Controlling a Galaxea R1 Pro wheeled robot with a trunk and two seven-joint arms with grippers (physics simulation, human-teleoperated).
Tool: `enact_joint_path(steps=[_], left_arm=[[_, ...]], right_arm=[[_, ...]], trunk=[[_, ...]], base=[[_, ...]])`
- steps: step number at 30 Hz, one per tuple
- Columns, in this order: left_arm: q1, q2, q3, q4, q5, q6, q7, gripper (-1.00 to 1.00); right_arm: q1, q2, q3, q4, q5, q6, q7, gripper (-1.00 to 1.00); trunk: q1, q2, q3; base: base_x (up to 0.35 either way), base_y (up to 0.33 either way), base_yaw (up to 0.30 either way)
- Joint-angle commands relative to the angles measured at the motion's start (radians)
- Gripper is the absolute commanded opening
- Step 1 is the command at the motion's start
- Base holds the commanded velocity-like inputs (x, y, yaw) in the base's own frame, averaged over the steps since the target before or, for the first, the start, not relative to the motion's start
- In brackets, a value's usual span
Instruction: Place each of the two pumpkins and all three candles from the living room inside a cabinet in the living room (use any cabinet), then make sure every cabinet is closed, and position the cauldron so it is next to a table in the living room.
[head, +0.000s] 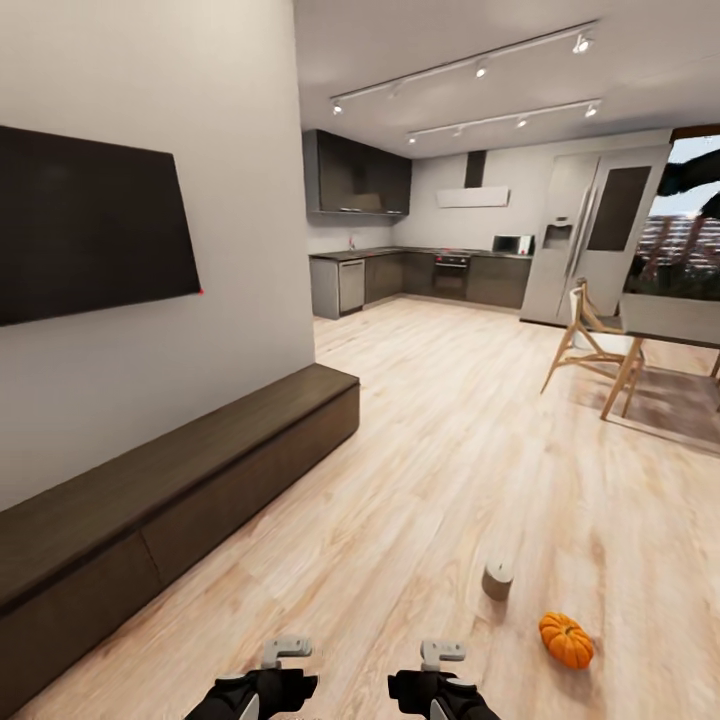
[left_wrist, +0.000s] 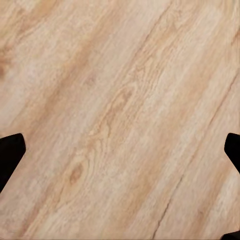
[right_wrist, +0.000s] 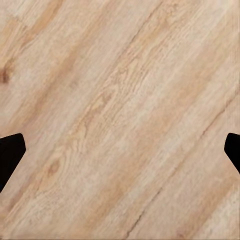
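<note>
One bright-orange ribbed pumpkin (head: 566, 640) lies on the wood floor at the lower right of the head view. A stubby tan candle (head: 497, 580) stands on the floor just beyond it, to its left. The long, low dark-brown cabinet (head: 170, 480) runs along the left wall under the TV, all its fronts shut. Both arms are held low at the bottom edge of the head view. In the wrist views, the fingertips (left_wrist: 10, 155) of my left gripper (left_wrist: 120, 155) and the fingertips (right_wrist: 10, 155) of my right gripper (right_wrist: 120, 155) are spread wide over bare floor, nothing between them.
A black TV (head: 90, 225) hangs on the left wall. The grey kitchen (head: 420, 275) and fridge (head: 590, 235) lie at the back. A dining table (head: 670, 325) with a wooden chair (head: 590, 335) stands at the right.
</note>
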Motion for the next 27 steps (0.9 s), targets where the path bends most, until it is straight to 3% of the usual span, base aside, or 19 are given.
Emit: enact_joint_path(steps=[1,27], left_arm=[[0.0,0.0,-0.001,-0.002,0.004,0.005,-0.001,1.0],[0.0,0.001,-0.001,-0.002,0.004,0.002,-0.001,1.0]], right_arm=[[0.0,0.0,0.004,-0.002,-0.01,0.004,-0.009,1.0],[0.0,0.0,0.004,-0.002,-0.011,0.004,-0.009,1.0]], trunk=[[0.0,-0.001,-0.001],[0.0,-0.001,-0.001]], base=[[0.0,0.0,0.289],[0.0,0.0,0.289]])
